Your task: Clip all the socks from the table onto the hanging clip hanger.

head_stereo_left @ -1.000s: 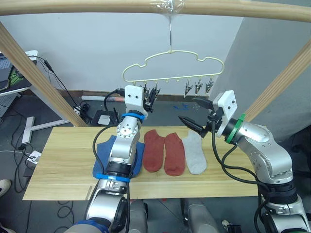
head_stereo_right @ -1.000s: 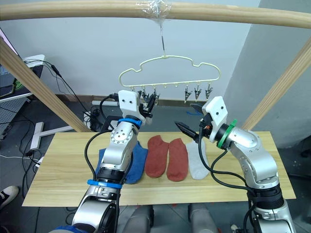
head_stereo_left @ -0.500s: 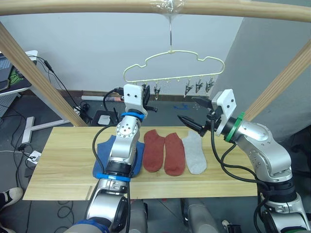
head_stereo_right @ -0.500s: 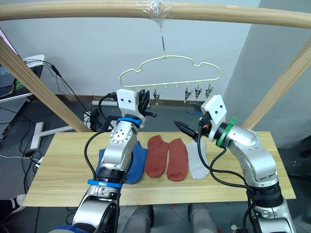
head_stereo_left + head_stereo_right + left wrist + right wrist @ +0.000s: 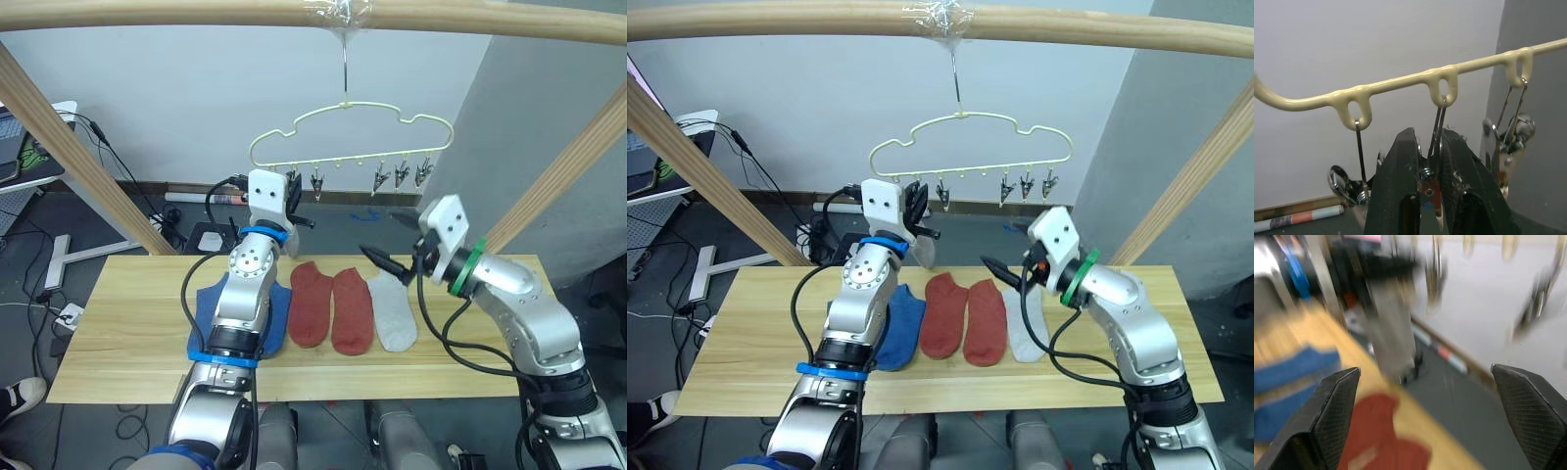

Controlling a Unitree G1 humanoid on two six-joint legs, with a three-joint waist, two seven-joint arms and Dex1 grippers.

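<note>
On the table (image 5: 127, 333), socks (image 5: 331, 305)

Matt cloth socks (image 5: 332, 308), planked wood table (image 5: 127, 333), glossy coated-wire clip hanger (image 5: 350, 132).

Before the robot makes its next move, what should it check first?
1. Left gripper pinching a clip on the clip hanger: ok.
2. Hanging grey sock actually caught in that clip: cannot tell.
3. Right gripper open and holding nothing: ok.
4. Other grey sock lying flat on the table, nothing on top of it: ok.
5. Spare clips free on the hanger: ok.
</note>
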